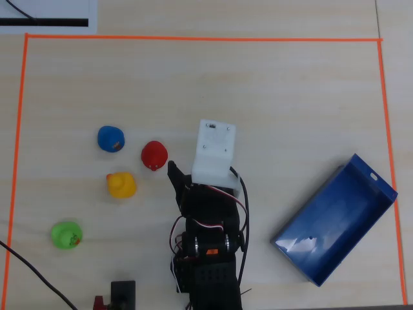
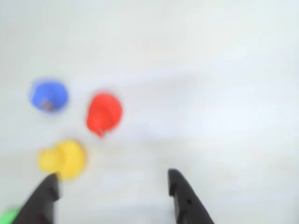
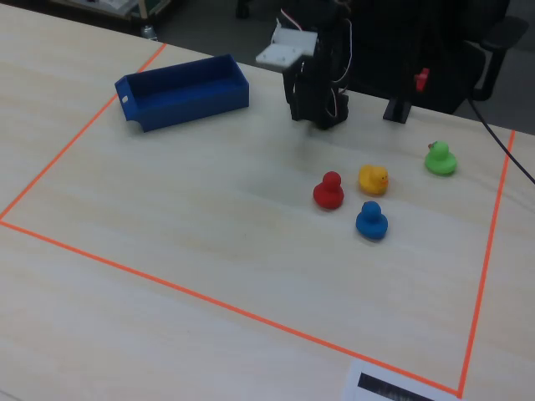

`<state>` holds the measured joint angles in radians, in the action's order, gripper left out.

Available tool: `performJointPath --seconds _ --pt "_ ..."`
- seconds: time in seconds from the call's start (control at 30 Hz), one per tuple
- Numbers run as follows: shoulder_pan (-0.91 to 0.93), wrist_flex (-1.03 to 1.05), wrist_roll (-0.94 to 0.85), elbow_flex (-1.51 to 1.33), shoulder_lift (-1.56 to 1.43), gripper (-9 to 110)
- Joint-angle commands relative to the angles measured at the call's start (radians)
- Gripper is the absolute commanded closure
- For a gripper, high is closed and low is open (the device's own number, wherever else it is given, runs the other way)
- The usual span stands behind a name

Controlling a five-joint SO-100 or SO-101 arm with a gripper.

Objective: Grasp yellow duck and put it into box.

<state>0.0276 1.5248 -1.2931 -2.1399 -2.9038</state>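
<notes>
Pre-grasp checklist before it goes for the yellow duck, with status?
1. End effector open and empty: ok, wrist view shows the fingers spread with nothing between them.
2. Yellow duck upright and free on the table: ok.
3. Clearance around it: not ok, red duck and blue duck sit close; green duck is farther off.
4. End effector centred over the yellow duck: not ok, in the wrist view the duck lies by one finger.
5. Box empty: ok.

4 ducks left of the arm (image 1: 210, 245) in the overhead view: yellow duck (image 1: 120, 185), red duck (image 1: 153, 155), blue duck (image 1: 110, 138), green duck (image 1: 66, 234). 1 box (image 1: 335, 219), right of it. Wrist view blurry, green one barely visible there.
</notes>
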Motion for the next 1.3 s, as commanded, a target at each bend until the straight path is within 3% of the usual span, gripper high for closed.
performJointPath --seconds 0.0,0.23,0.63,0.97,1.27 --pt "0.037 0.049 -0.009 0.218 0.225 66" --pt "-0.077 0.232 0.005 0.376 0.439 63" --pt "-0.548 0.238 0.357 0.337 0.715 65" --pt "-0.741 0.075 0.652 0.273 0.815 64" --pt "-0.767 -0.137 0.681 0.104 0.862 64"
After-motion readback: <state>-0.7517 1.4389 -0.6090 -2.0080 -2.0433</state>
